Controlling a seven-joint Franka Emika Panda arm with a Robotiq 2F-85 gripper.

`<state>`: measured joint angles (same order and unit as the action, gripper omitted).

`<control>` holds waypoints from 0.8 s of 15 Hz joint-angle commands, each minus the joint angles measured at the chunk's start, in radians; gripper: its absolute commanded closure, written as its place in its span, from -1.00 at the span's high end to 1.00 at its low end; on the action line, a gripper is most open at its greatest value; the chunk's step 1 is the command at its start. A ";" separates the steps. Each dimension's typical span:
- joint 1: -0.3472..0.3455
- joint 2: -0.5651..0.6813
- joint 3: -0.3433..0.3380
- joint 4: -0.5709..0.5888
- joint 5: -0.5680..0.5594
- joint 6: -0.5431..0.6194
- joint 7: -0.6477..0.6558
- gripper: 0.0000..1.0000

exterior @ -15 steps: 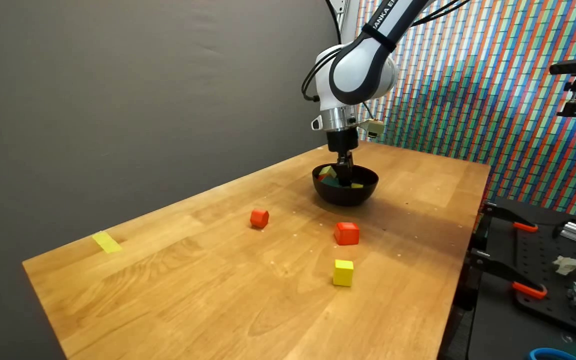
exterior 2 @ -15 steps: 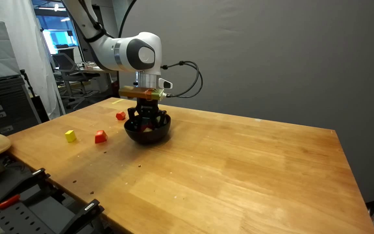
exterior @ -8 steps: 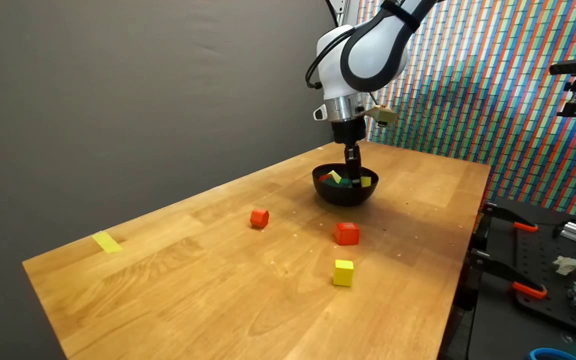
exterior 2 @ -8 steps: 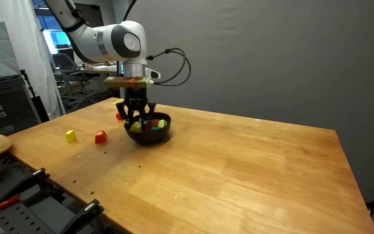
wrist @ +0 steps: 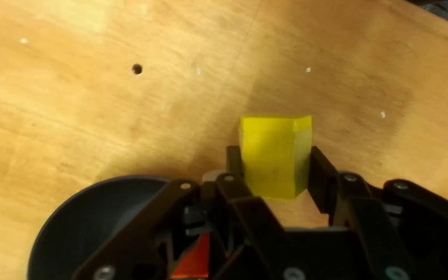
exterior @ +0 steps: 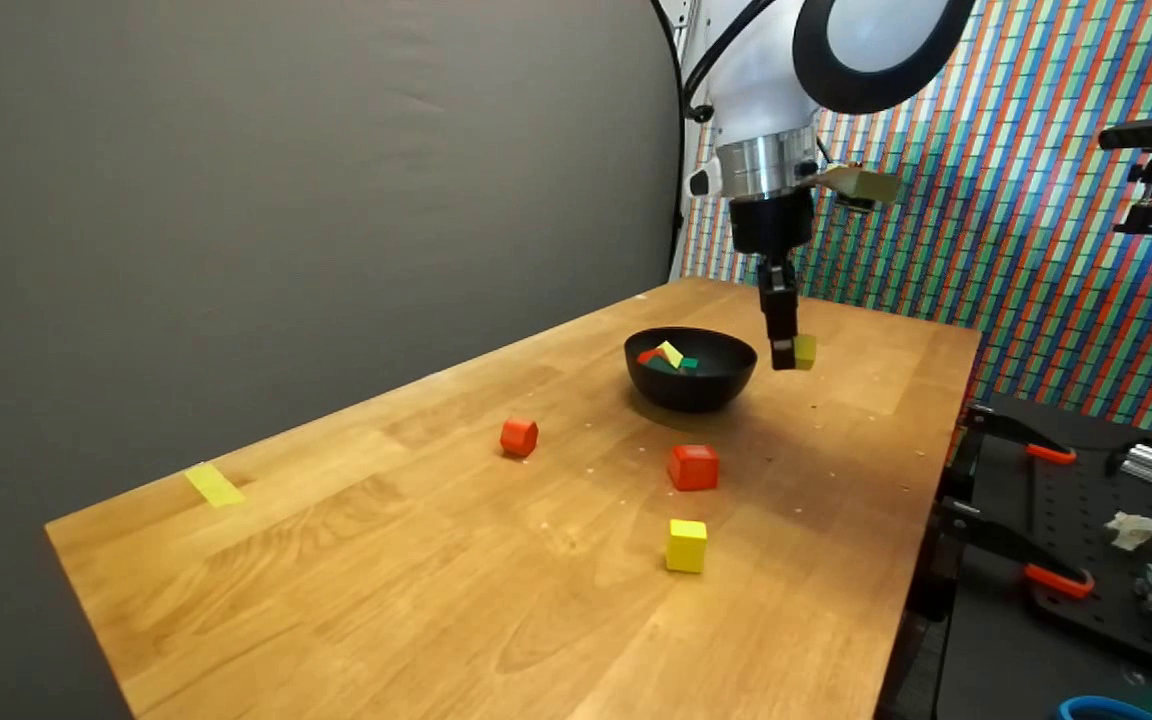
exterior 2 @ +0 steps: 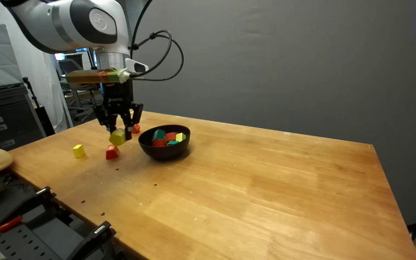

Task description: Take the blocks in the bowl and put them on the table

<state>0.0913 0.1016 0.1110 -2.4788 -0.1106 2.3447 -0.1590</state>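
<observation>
My gripper (exterior 2: 120, 133) is shut on a yellow block (exterior 2: 117, 137) and holds it above the table (exterior 2: 247, 187), beside the bowl. In the wrist view the yellow block (wrist: 272, 159) sits between both fingers. The black bowl (exterior 2: 164, 153) stands on the table, also in an exterior view (exterior: 691, 392). It holds a dark green block (exterior 2: 159, 134), red blocks (exterior 2: 159, 143), a pale yellow block (exterior 2: 180, 137) and a green piece (exterior 2: 173, 142). On the table lie a red block (exterior: 693, 468), another red block (exterior: 519, 437) and a yellow block (exterior: 686, 546).
A flat yellow tape strip (exterior: 214, 484) is on the table near the wall. Black clamps with orange tips (exterior: 1021, 550) sit along the table's side edge, by a dark side surface (exterior: 996, 640). A grey wall (exterior: 336, 200) stands behind.
My gripper has risen out of the bowl with the yellow block and moved sideways, past the rim and over the table. The bowl and the blocks on the table have stayed put.
</observation>
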 commanded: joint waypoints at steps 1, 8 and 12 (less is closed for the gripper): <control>-0.024 0.060 0.007 -0.056 0.160 0.121 -0.135 -0.64; -0.096 0.237 0.043 -0.021 0.294 0.208 -0.288 0.50; -0.143 0.125 0.096 -0.097 0.321 0.209 -0.363 1.00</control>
<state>-0.0175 0.3321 0.1678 -2.5121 0.1801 2.5412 -0.4675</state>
